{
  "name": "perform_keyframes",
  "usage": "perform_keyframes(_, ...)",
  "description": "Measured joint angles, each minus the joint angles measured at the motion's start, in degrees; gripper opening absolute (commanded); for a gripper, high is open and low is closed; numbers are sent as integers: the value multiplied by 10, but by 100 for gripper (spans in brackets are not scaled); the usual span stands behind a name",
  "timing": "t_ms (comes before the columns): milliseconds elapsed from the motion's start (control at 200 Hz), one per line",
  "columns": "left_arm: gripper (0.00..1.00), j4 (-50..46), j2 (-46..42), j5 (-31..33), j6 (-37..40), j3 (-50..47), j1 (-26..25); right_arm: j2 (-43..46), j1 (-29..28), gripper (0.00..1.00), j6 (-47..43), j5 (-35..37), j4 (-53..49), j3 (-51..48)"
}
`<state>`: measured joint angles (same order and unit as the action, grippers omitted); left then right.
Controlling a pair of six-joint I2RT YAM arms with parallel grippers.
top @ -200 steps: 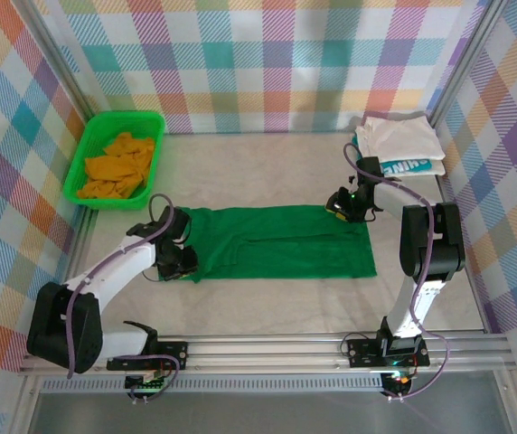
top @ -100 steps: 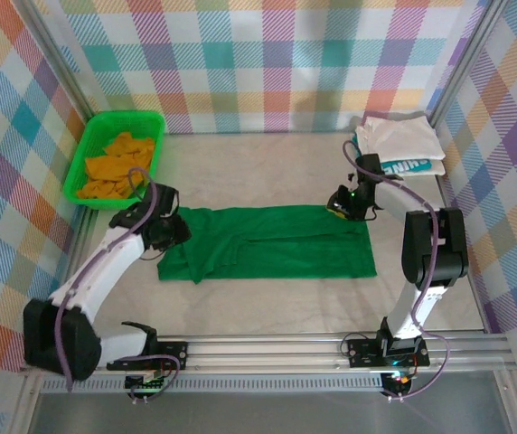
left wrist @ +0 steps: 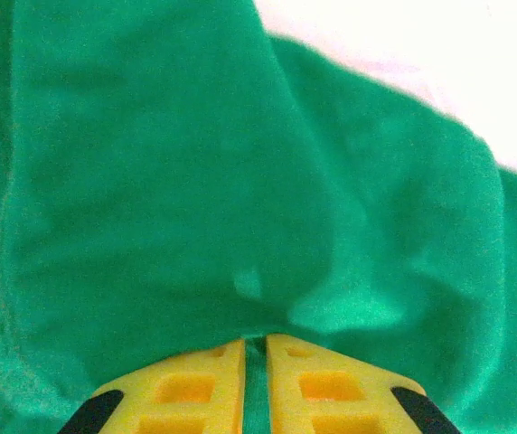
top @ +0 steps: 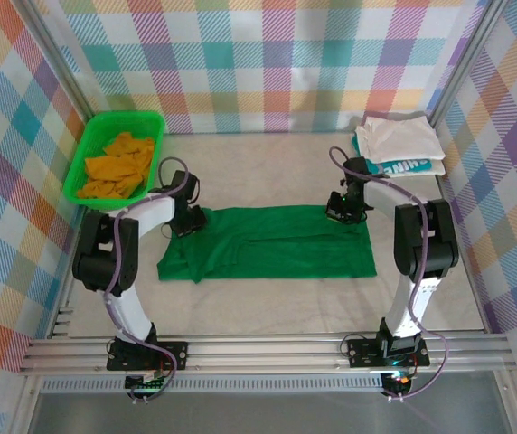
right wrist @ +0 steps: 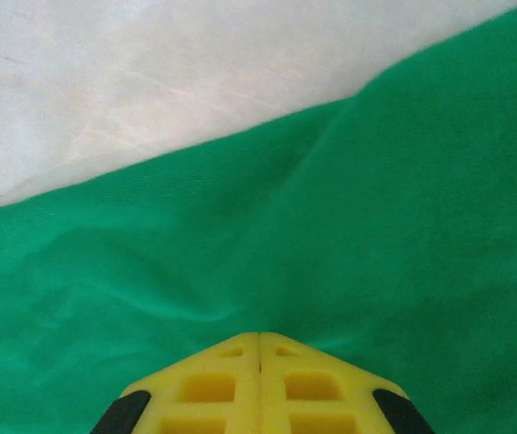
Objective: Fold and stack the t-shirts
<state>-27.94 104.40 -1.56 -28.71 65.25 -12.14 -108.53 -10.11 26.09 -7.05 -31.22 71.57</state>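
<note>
A dark green t-shirt (top: 277, 246) lies spread flat in the middle of the table. My left gripper (top: 191, 220) sits at its far left corner; in the left wrist view the left gripper (left wrist: 255, 342) is slightly open over that green cloth (left wrist: 195, 181). My right gripper (top: 338, 213) is at the shirt's far right edge; the right wrist view has the right gripper (right wrist: 259, 336) shut tight, green cloth (right wrist: 376, 226) puckering at its tips. An orange t-shirt (top: 118, 163) lies crumpled in the basket. A white t-shirt (top: 399, 137) rests folded on a teal one (top: 414, 166).
The bright green basket (top: 105, 204) stands at the back left, and the folded stack sits in the back right corner. Bare pale table (top: 267, 163) lies beyond the green shirt and in front of it (top: 267, 307). Checked walls close in the sides and back.
My left gripper moved from the shirt's near left side up to its far left corner, leaving the cloth where it lay. The right gripper's jaws closed at the far right edge.
</note>
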Motion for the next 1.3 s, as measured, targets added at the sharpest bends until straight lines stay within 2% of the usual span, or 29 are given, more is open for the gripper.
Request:
perform_keyframes(180,11,-2,82,-4,4,101,6,2,0,0,7,18,2,-28)
perform_keyframes(300,13,-6,172,-19,26,229,5,40,0,0,20,9,5,-82)
perform_keyframes(410,15,-38,276,-41,56,396,-2,75,-20,0,34,-5,-7,-124)
perform_keyframes(510,21,-79,386,-55,89,586,-13,99,-76,0,51,-24,-15,-157)
perform_keyframes(590,31,-111,464,-71,115,724,-27,116,-143,0,71,-48,-19,-181)
perform_keyframes(670,39,-126,513,-98,124,814,-38,132,-215,0,95,-75,-19,-205)
perform_keyframes(730,41,-125,527,-120,130,841,-44,145,-261,0,108,-94,-23,-220)
perform_keyframes(825,42,-123,529,-142,134,852,-53,181,-309,3,117,-120,-41,-234)
perform_keyframes(955,42,-110,509,-144,133,827,-54,251,-303,6,104,-103,-58,-195)
perform_keyframes(1020,44,-59,442,-135,125,706,-52,258,-286,6,91,-99,-54,-151)
perform_keyframes(1115,48,34,283,-114,88,460,-49,226,-244,7,75,-101,-30,-84)
perform_keyframes(1195,47,81,165,-94,52,328,-47,149,-215,7,53,-98,-22,-9)
perform_keyframes(1300,46,140,63,-65,15,227,-46,5,-191,5,19,-86,-30,132)
